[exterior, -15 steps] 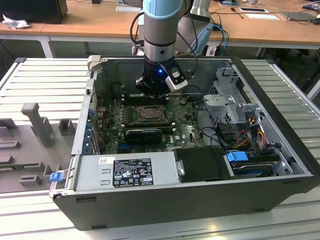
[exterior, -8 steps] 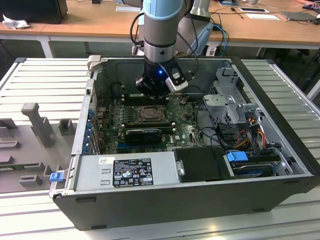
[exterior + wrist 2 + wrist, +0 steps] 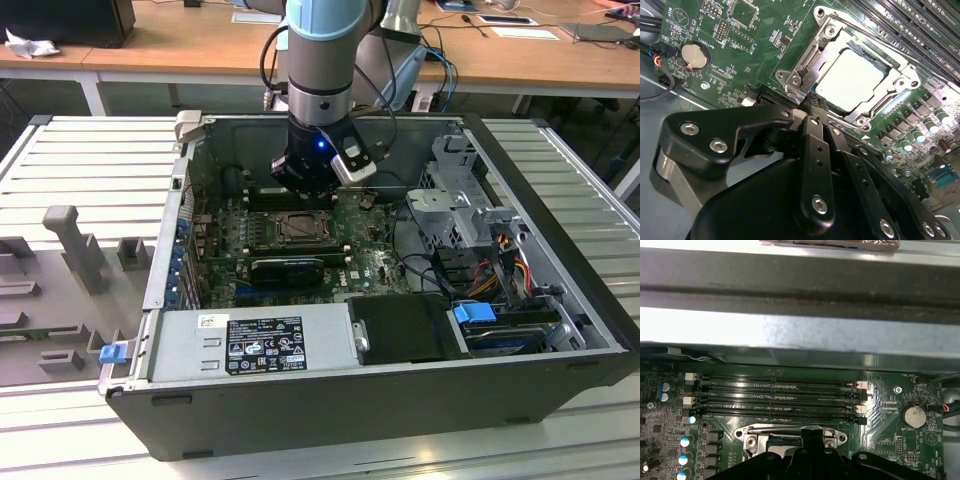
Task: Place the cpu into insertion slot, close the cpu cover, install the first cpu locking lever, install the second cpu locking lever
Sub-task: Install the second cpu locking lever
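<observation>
The cpu is seen seated in the insertion slot on the green motherboard, its pale metal top showing through the window of the cpu cover, which appears to be folded down flat over it. In the exterior view the socket lies just in front of the arm's wrist, inside the open computer case resting on a ribbed metal worktop.

The hand is held low at the socket's edge, and its two black fingers are seen pressed together, with nothing visibly pinched between them. The tips are placed at or just beside the corner of the metal frame, near what is judged to be a locking lever; whether contact is made cannot be told. In the first wrist view the hand is seen just short of the memory slots, with the frame's silver edge directly beneath.

The levers are thin sprung wires, so a slip is judged likely if the tips are pushed off-centre; a lever could spring back or miss its retaining hook. If the cover is not fully flat, force applied through a lever could be passed to the chip and the contacts below. The small components beside the socket could also be struck by the fingers if the stroke is overrun.
</observation>
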You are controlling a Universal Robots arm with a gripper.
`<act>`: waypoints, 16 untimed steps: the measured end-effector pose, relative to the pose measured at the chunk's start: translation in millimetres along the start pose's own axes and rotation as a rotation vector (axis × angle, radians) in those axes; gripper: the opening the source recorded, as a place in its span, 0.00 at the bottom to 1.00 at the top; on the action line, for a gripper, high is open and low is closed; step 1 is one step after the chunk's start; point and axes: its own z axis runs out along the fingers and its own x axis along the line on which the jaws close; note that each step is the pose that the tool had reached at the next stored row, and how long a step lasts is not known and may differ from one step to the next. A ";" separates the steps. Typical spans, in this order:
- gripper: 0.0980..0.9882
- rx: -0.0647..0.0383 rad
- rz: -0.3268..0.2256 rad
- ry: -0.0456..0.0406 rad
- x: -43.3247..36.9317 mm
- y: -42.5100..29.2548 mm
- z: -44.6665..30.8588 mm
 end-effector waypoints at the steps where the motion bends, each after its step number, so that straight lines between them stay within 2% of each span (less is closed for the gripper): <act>1: 0.01 0.000 0.000 -0.0001 0.0 -0.1 0.1; 11: 0.01 0.000 0.000 0.0001 0.1 -3.1 -1.5; 14: 0.01 0.000 0.000 0.0000 -0.4 -1.2 -17.9; 16: 0.01 0.000 0.000 0.0000 -0.6 -0.5 -24.3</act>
